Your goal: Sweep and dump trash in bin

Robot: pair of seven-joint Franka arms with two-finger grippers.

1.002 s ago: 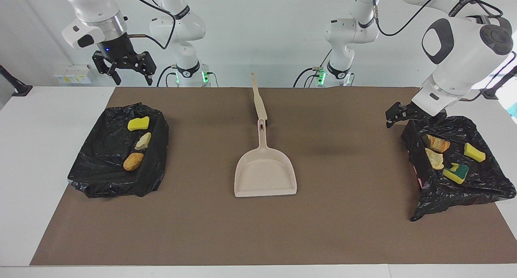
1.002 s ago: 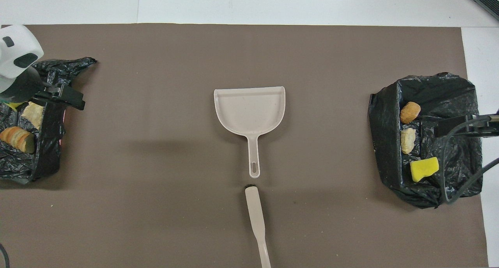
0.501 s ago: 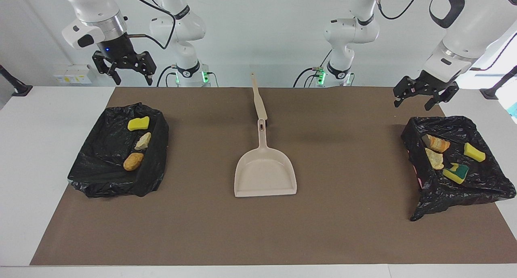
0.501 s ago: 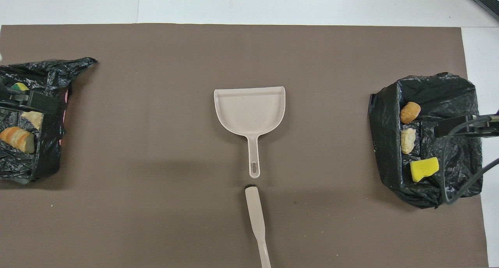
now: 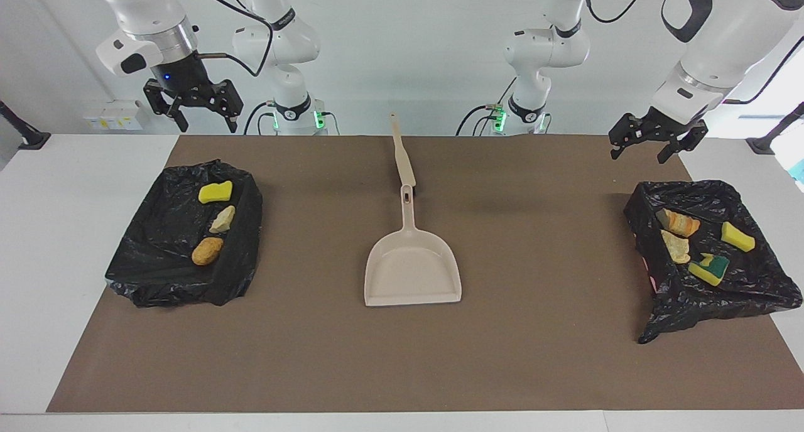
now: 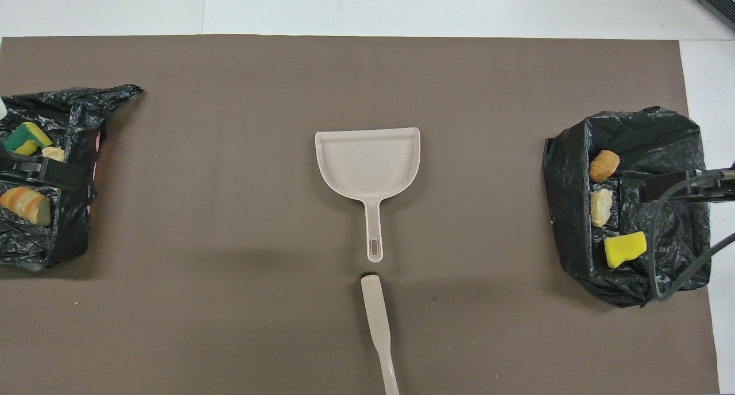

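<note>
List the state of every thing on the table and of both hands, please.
Dustpan: flat on the mat, empty.
Brush: lying flat, unheld.
Bin at right arm's end: holds three trash bits.
Bin at left arm's end: holds four.
Left hand: open, empty.
Right hand: open, empty.

Bright, even overhead light, soft faint shadows, sharp focus.

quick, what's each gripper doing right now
Left gripper: open, empty, raised over the mat near its bin.
Right gripper: open, empty, raised above its bin.
</note>
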